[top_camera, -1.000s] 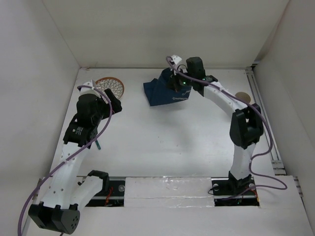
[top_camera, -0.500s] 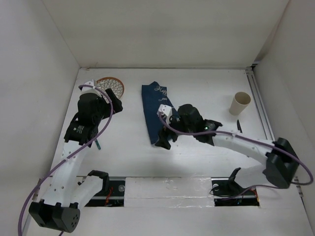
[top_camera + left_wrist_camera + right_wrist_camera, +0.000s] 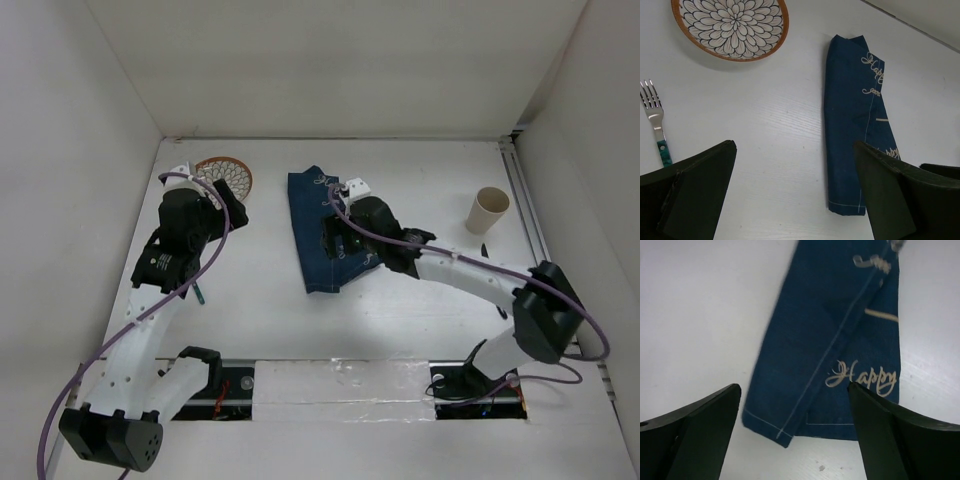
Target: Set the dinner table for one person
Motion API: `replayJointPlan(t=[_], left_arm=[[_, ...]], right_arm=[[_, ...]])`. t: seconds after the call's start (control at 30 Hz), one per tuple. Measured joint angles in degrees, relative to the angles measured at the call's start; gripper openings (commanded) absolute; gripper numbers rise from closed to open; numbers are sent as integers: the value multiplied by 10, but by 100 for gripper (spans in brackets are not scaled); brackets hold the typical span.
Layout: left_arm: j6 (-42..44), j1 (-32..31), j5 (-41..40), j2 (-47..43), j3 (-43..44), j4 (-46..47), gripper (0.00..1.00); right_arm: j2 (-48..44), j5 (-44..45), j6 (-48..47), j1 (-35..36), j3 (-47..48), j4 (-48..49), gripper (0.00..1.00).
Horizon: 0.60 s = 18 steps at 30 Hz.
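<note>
The dinner table [image 3: 420,170] is a plain white top. On it, at the middle back, lies a navy cloth placemat [image 3: 312,240] folded into a long strip. Cream script shows on the placemat [image 3: 835,335] in the right wrist view. My right gripper [image 3: 336,244] hovers open over the strip's near half, and nothing sits between its fingers [image 3: 795,435]. My left gripper [image 3: 232,208] stands open to the left, above bare table. Its wrist view shows the placemat [image 3: 852,115] off to its right, beyond my open left gripper [image 3: 795,200].
A patterned plate with an orange rim [image 3: 226,175] sits at the back left, and it also appears in the left wrist view as the plate [image 3: 730,25]. A fork with a teal handle [image 3: 656,122] lies just right of my left arm. A beige cup [image 3: 489,210] stands at the right, with a dark utensil [image 3: 484,254] just in front of it.
My right gripper drew the bunched placemat from the back toward the front, let go of it, and moved back over the strip. The left arm has not moved.
</note>
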Motion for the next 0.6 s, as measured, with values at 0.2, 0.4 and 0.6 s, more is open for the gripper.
replayJointPlan(t=[0.2,0.4,0.6], left_arm=[[-8,0,-27,-4,0,-5,100],[-11,0,-42,-16,0,-6,100],[-11,0,-46,-19,0,-8,100]], right_arm=[[102,-9,60,-46,-2,-13,71],[140,-44,87,-59,-4,10,56],[170,-89,104,-59,-26,53,51]])
